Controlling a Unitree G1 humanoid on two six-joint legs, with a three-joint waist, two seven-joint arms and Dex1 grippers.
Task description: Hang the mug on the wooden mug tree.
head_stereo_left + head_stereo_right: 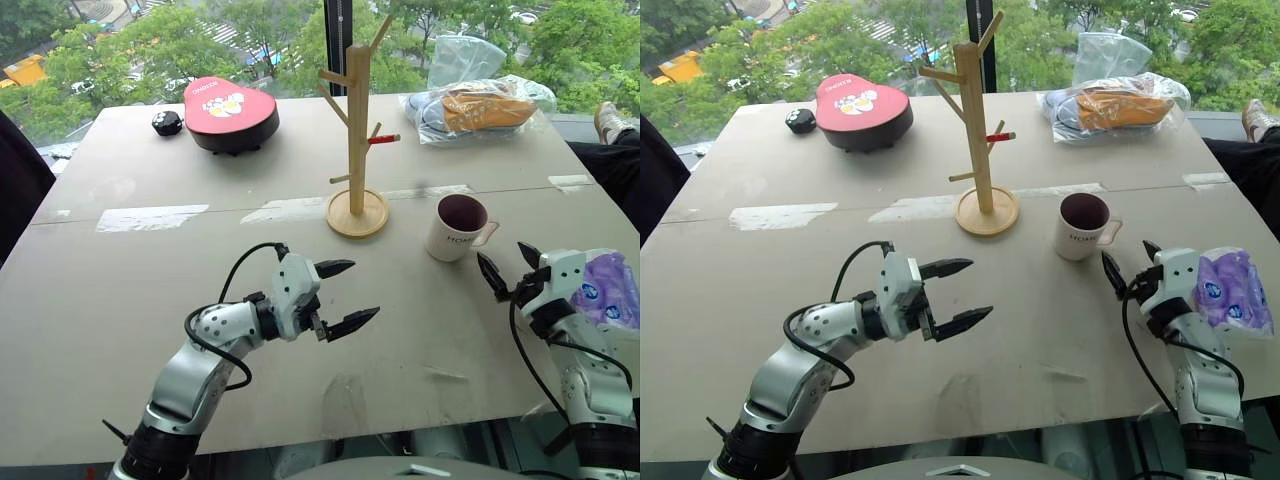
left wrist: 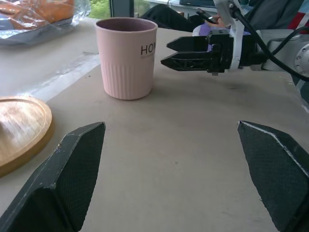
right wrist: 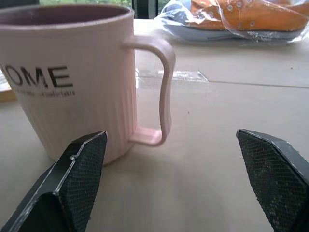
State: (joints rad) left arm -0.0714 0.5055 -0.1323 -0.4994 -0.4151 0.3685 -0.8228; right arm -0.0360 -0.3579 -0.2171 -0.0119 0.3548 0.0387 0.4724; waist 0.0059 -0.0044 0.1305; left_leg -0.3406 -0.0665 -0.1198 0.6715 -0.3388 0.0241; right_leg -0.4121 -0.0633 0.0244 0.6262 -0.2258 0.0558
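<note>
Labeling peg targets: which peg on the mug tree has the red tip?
The short peg low on the mug tree, pointing toward the side where the mug stands. Every other peg is bare light wood.

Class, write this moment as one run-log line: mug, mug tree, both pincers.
mug: upright on table, unheld | wooden mug tree: pegs bare | right pincer: open, beside mug handle | left pincer: open, empty

Near table point(image 1: 400, 360): bare board between the two grippers, free passage.
Mug point(image 1: 456, 228): stands alone, handle at 3 o'clock, open board around it.
Mug tree point(image 1: 357, 140): at the mug's 10 o'clock, pegs jutting sideways.
Far edge: red box point(image 1: 231, 112), bagged shoes point(image 1: 480, 108), well apart.
</note>
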